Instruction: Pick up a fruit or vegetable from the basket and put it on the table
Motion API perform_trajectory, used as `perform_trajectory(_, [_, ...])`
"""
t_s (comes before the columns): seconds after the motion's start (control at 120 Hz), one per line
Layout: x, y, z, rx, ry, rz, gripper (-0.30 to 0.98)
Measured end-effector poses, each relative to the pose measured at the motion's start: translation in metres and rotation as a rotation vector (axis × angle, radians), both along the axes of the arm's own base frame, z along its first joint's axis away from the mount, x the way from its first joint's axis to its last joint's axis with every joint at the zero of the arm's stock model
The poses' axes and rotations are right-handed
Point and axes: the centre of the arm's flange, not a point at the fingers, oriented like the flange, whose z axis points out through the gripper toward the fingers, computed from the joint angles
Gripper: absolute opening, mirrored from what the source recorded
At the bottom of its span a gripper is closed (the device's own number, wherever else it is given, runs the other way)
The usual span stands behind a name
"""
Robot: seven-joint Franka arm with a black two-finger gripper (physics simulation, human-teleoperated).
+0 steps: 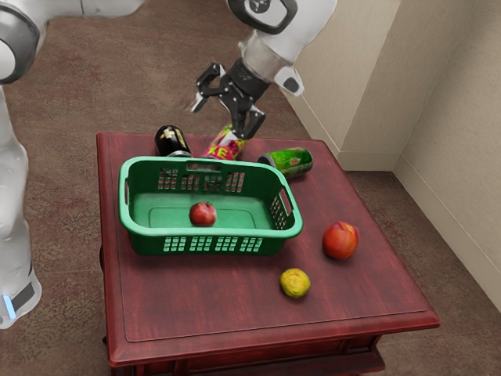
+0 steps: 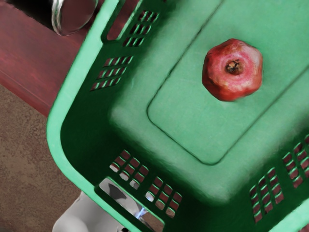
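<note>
Yellow fruit [image 1: 295,283] is seen toward the front of the surface [image 1: 196,317], with open room toward the exterior view's left. The pomegranate [image 1: 203,214] is enclosed by the basket [image 1: 235,233], whose rim could be struck if the spread fingers [image 1: 250,125] are brought across too low. If pinched off-centre, its round skin could be let slip; if released beside the surface's edge, it could be lost by rolling.
</note>
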Motion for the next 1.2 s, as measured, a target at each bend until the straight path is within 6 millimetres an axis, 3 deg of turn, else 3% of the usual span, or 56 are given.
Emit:
perform_trajectory(0.133, [0.013, 0.0, 0.03, 0.048, -0.262, 0.311, 0.69])
perform_trajectory(0.217, [0.012, -0.014, 0.044, 0.041, -0.345, 0.454, 0.69])
perform_trajectory(0.283, [0.015, -0.01, 0.045, 0.052, -0.361, 0.583, 0.69])
perform_trajectory(0.35, [0.022, -0.007, 0.036, 0.07, -0.352, 0.689, 0.69])
perform_trajectory(0.417, [0.019, -0.004, 0.01, 0.099, -0.309, 0.773, 0.69])
perform_trajectory(0.525, [-0.019, -0.01, -0.049, 0.139, -0.255, 0.866, 0.69])
perform_trajectory(0.642, [-0.049, -0.005, -0.09, 0.129, -0.25, 0.981, 0.69])
perform_trajectory(0.883, [-0.055, 0.0, -0.117, 0.1, -0.275, 1.041, 0.69])
perform_trajectory(1.033, [-0.079, -0.007, -0.127, 0.094, -0.301, 1.021, 0.69])
perform_trajectory(1.083, [-0.082, -0.003, -0.127, 0.087, -0.304, 1.035, 0.69])
perform_trajectory(1.2, [-0.078, 0.032, -0.136, 0.087, -0.282, 1.123, 0.69])
